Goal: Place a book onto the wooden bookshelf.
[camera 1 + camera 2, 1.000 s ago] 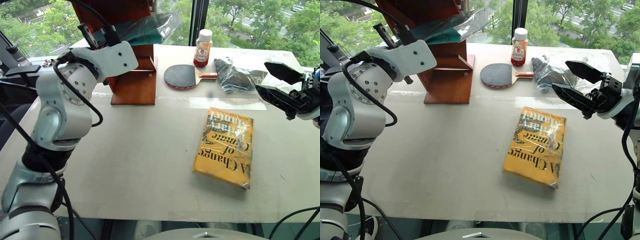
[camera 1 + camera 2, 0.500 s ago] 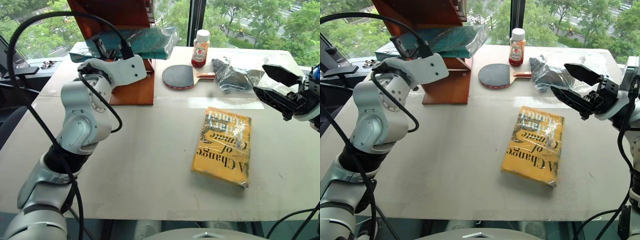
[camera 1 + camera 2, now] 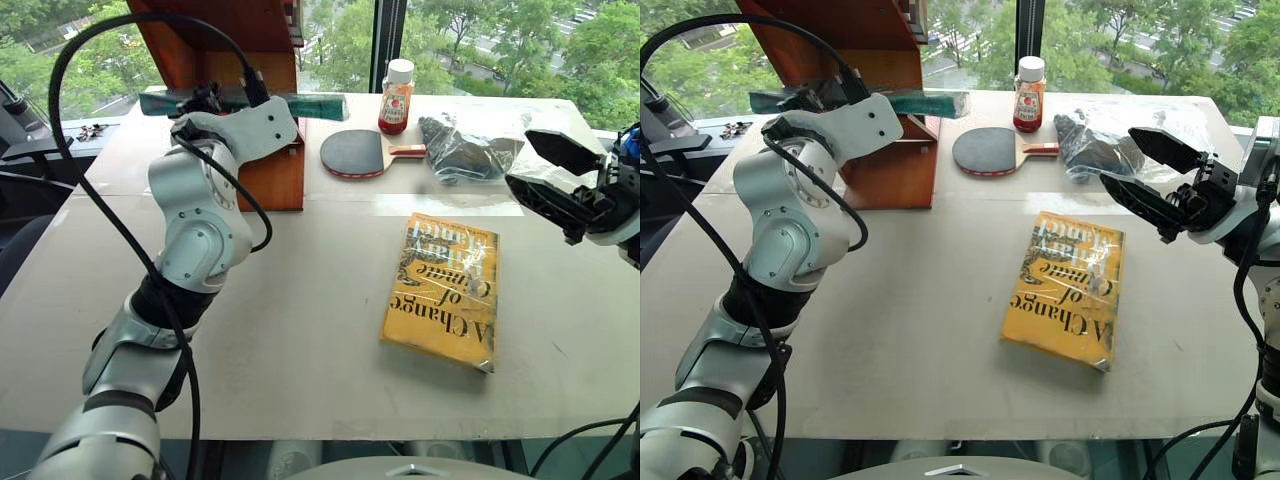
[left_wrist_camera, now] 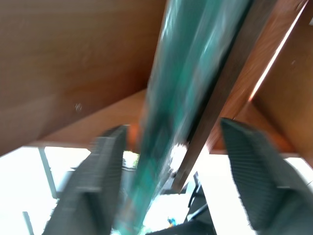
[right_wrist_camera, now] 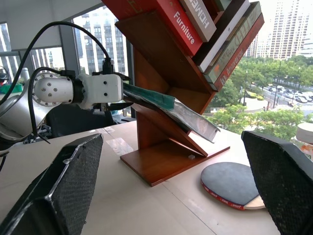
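Lying on the slanted board of the bookshelf (image 5: 161, 147), the book (image 5: 168, 105) juts out past the wood on both ends, plastic wrap catching the light. The left gripper (image 4: 171, 161) sits right at its near end with fingers (image 4: 102, 166) spread on either side of the edge, so open around it; can't tell whether they actually touch it. Over on the other side the right gripper (image 3: 1155, 185) hangs above the table (image 3: 300, 330), jaws wide apart and holding nothing. A yellow book (image 3: 443, 290) lies flat between the arms, and a paddle (image 3: 355, 153), a bottle (image 3: 396, 96) and a dark plastic bag (image 3: 465, 148) line the far edge.
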Robot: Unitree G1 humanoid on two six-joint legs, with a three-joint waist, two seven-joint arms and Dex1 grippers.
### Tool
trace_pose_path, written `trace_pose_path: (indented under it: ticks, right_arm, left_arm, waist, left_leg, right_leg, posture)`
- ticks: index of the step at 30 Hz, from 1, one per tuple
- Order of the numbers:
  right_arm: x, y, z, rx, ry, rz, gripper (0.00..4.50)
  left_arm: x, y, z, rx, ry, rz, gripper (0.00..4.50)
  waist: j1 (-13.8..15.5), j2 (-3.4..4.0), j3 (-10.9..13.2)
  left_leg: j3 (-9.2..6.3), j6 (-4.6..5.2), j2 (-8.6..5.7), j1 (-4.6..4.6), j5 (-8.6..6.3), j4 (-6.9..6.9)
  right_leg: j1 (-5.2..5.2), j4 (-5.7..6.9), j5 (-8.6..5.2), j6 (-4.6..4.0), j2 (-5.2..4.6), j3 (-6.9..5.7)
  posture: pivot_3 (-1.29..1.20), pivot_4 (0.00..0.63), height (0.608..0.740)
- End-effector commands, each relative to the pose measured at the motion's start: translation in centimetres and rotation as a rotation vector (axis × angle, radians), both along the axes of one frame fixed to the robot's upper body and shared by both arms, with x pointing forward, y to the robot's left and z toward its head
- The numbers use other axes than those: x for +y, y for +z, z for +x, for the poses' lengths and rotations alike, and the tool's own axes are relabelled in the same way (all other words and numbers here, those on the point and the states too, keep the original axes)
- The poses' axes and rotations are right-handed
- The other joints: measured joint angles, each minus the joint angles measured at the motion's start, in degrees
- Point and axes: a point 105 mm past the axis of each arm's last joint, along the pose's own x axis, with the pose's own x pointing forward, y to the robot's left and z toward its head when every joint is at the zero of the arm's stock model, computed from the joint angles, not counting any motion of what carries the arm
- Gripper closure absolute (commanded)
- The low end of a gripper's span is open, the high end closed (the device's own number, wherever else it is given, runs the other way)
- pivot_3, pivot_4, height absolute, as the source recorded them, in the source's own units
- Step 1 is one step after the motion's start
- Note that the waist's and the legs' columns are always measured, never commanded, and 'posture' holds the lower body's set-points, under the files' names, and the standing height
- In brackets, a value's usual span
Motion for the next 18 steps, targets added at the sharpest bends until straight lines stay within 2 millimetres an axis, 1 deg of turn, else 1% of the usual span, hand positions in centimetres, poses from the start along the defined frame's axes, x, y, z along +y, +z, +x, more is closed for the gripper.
trace_pose_path:
  ticks: [1, 5, 8, 11, 12, 13, 15, 17, 18]
  right_arm:
    - [-0.3, 1.2, -0.7, -0.074, -0.021, 0.0, 0.0]
    - [-0.4, 1.1, -0.6, -0.075, -0.025, 0.0, 0.0]
    - [-0.4, 1.0, -0.6, -0.076, -0.028, 0.0, 0.0]
    - [-0.5, 0.8, -0.7, -0.073, -0.034, -0.007, 0.0]
    - [-0.6, 0.8, -0.7, -0.07, -0.037, -0.01, 0.0]
    - [-0.8, 0.6, -0.7, -0.064, -0.042, -0.016, 0.0]
    - [-1.1, 0.3, -0.8, -0.052, -0.049, -0.026, 0.0]
    - [-1.6, -1.0, -1.3, -0.012, -0.068, -0.054, 0.0]
    - [-1.7, -1.6, -1.5, 0.005, -0.077, -0.062, 0.0]
  left_arm:
    - [1.2, 1.7, -0.9, -0.074, 0.037, 0.009, 0.05]
    - [2.2, 2.6, -1.6, -0.126, 0.056, 0.032, 0.05]
    - [2.6, 3.0, -2.2, -0.162, 0.053, 0.011, 0.05]
    - [2.3, 3.1, -2.9, -0.198, 0.0, -0.036, 0.05]
    - [1.8, 3.1, -3.0, -0.212, -0.044, -0.077, 0.05]
    - [1.1, 2.4, -3.3, -0.204, -0.109, -0.171, 0.05]
    - [0.2, 1.4, -3.6, -0.195, -0.206, -0.306, 0.05]
    - [-0.8, -0.8, -4.1, -0.151, -0.323, -0.45, 0.05]
    - [-1.1, -1.5, -4.3, -0.141, -0.369, -0.496, 0.05]
  waist:
    - [0.0, 0.0, 0.0]
    - [-0.1, 0.0, 0.0]
    - [0.0, 0.0, 0.0]
    - [0.1, 0.0, 0.0]
    - [0.1, 0.0, 0.0]
    - [0.2, 0.0, 0.0]
    - [0.5, 0.0, 0.0]
    - [0.7, 0.01, 0.0]
    - [0.8, -0.01, 0.0]
  left_leg:
    - [0.0, 0.0, 0.0, 0.0, 0.0, 0.0]
    - [0.0, 0.0, 0.01, 0.02, 0.0, 0.0]
    - [-0.01, 0.0, 0.0, 0.02, 0.0, 0.0]
    - [0.0, 0.0, -0.01, 0.0, 0.0, 0.0]
    - [0.0, 0.0, -0.02, -0.01, 0.0, 0.0]
    - [0.0, 0.0, -0.02, -0.01, 0.0, 0.0]
    - [0.0, 0.0, -0.03, 0.0, 0.0, 0.01]
    - [0.01, 0.0, -0.04, -0.02, 0.0, 0.03]
    - [0.01, 0.0, -0.04, 0.0, 0.0, 0.02]
  right_leg:
    - [0.0, 0.0, 0.0, 0.0, 0.0, 0.0]
    - [0.0, 0.02, 0.0, 0.0, 0.0, 0.0]
    - [0.0, 0.02, 0.0, 0.0, -0.01, 0.0]
    - [0.0, 0.02, 0.0, 0.0, -0.05, 0.0]
    - [0.0, 0.01, 0.0, 0.0, -0.06, 0.0]
    - [0.0, 0.01, 0.0, 0.0, -0.07, -0.01]
    - [0.01, 0.02, 0.0, 0.0, -0.11, -0.01]
    - [0.01, 0.02, 0.01, 0.01, -0.13, -0.01]
    - [0.01, 0.02, 0.01, 0.01, -0.14, -0.01]
  posture:
    - [0.0, 0.15, 0.74]
    - [0.0, 0.15, 0.74]
    - [0.0, 0.15, 0.74]
    - [0.0, 0.15, 0.74]
    - [0.0, 0.15, 0.74]
    - [0.0, 0.15, 0.74]
    - [0.0, 0.15, 0.74]
    - [0.0, 0.15, 0.74]
    - [0.0, 0.15, 0.74]
